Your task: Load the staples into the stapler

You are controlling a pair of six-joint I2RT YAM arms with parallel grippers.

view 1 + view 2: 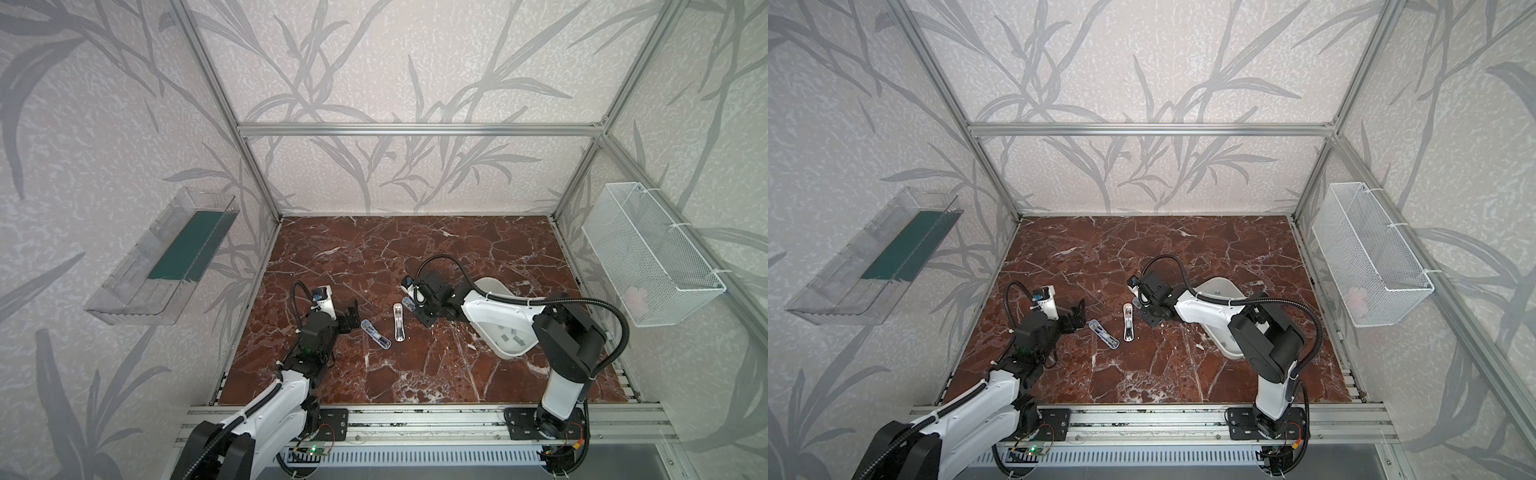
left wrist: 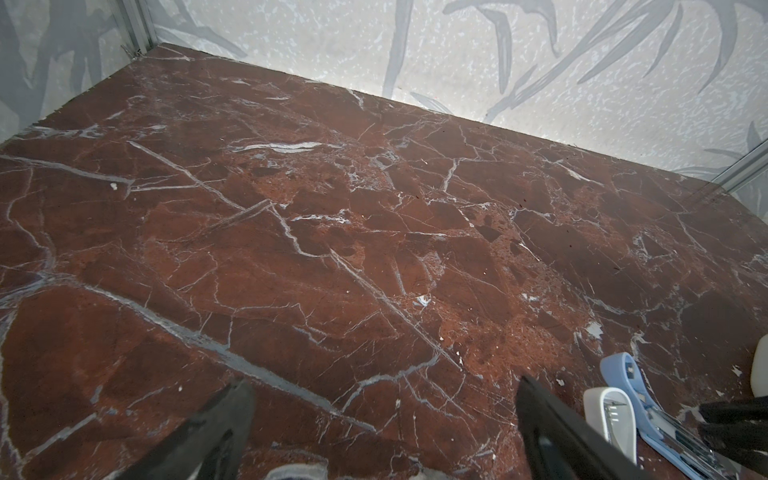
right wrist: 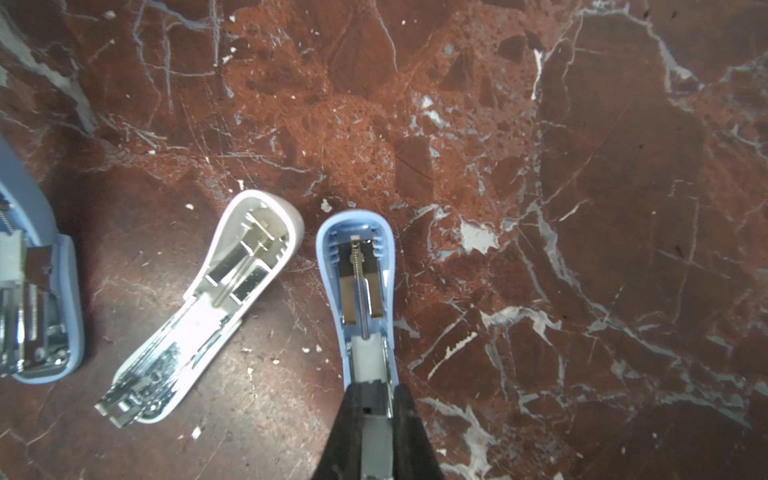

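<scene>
Blue stapler (image 3: 361, 270) clamped in right hand (image 3: 376, 390), white stapler (image 3: 232, 282) just beside.

Top views overlook table (image 1: 415, 257); wrist views sit close.

No lettering, brand, number or sign is legible in any view: none on the blue stapler (image 3: 357, 266), white stapler (image 3: 199, 307), tray (image 1: 496, 287), wire basket (image 1: 652, 253) or clear bin (image 1: 133, 274)

A blue stapler (image 1: 1104, 333) lies opened near an opened white stapler (image 1: 1128, 323).
</scene>
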